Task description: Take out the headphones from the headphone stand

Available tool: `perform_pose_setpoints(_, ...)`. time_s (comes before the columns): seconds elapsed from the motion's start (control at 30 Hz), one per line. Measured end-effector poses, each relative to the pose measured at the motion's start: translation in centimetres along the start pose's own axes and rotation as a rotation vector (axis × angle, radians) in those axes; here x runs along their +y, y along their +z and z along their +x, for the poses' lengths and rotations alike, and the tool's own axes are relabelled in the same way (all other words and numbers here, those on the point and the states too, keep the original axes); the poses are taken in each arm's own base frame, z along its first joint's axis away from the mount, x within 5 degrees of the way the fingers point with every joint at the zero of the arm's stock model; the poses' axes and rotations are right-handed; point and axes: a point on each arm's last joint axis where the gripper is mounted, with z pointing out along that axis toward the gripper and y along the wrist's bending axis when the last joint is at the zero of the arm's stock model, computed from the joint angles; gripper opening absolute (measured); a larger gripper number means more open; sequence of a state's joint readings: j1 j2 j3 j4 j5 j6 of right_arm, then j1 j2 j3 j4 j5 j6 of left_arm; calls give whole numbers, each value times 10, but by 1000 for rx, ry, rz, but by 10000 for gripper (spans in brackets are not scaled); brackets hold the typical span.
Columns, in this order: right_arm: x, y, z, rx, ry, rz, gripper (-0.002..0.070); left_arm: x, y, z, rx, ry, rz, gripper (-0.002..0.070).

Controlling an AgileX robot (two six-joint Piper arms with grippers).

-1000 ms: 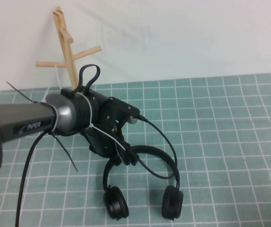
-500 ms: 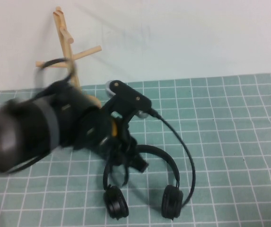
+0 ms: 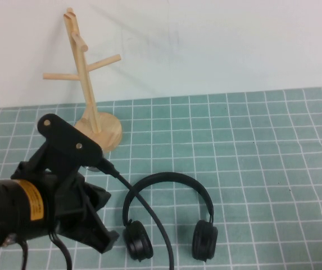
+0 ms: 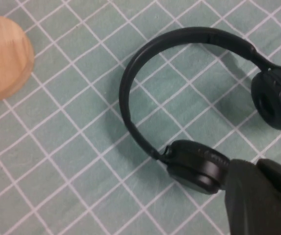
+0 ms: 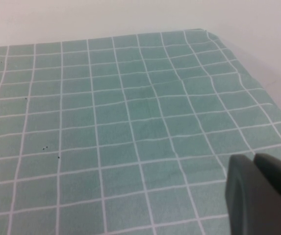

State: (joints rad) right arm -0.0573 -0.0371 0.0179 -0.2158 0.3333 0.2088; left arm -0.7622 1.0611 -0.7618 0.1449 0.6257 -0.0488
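1. The headphones (image 3: pixel 166 216) lie flat on the green checked mat (image 3: pixel 262 169), off the headphone stand (image 3: pixel 87 84) and nearer the camera than its round base. The headband arches toward the stand and the two ear cups sit at the near edge of the high view.
2. The headphone stand is upright at the back of the mat, close to the white wall (image 3: pixel 217 45), with nothing hanging on its pegs. It is near the headphones but does not touch them.
3. The left gripper (image 3: pixel 101 236) is raised well above the mat at the near left of the high view, just beside the left ear cup. A black cable (image 3: pixel 149 216) runs from the arm across the inside of the headband.
4. In the left wrist view, a dark part of the left gripper (image 4: pixel 258 200) overlaps the nearer ear cup of the headphones (image 4: pixel 179 98). It does not touch the cup, and the pincer is pressed together.
5. The right gripper (image 5: pixel 260 196) appears only in the right wrist view as a dark edge above bare mat (image 5: pixel 106 122). Its pincer is shut.
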Motion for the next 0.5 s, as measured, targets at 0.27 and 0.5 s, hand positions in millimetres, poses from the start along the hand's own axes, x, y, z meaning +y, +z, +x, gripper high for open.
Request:
perform_pose_setpoints(0.27,0,0,0,0,0,0,-8,1,-3,-1,-18,0,-6,-2)
perform_pose_setpoints(0.5,0,0,0,0,0,0,-8,7,-27,25,-297,18,-45,-2)
